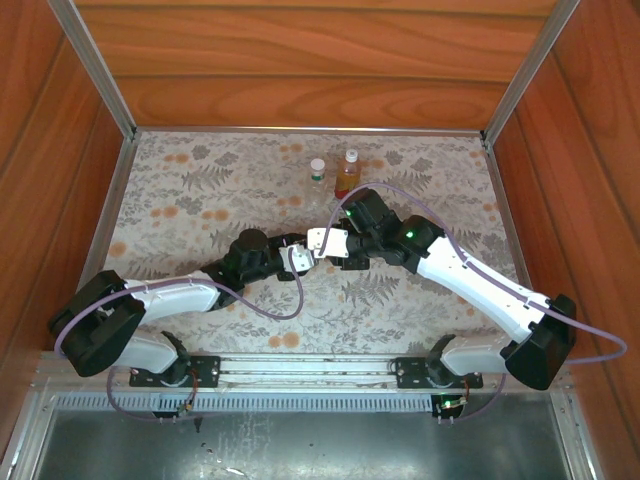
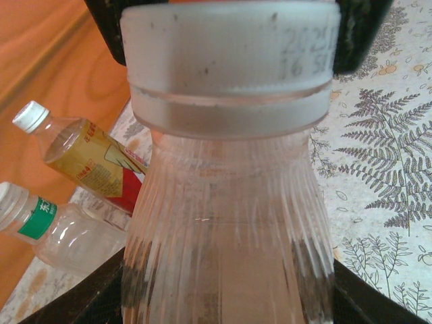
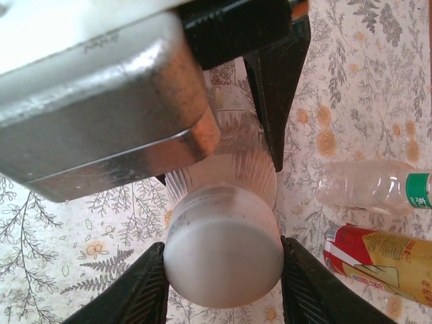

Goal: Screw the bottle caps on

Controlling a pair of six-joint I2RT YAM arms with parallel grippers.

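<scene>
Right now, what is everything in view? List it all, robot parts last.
held bottle: one, clear, ribbed, between the two grippers over the mat's middle.
green-label bottle: one, clear, upright at the mat's back.
amber bottle: one, red-and-yellow label, upright just right of it.
caps: three, white, one on each bottle.
mat: one, pale floral, under everything.
walls: wood panels, behind and both sides.
left gripper: black, clamped on the held bottle's body.
right gripper: black, closed on the held bottle's cap.

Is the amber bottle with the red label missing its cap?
No, a white cap sits on the neck of the amber bottle.
</scene>
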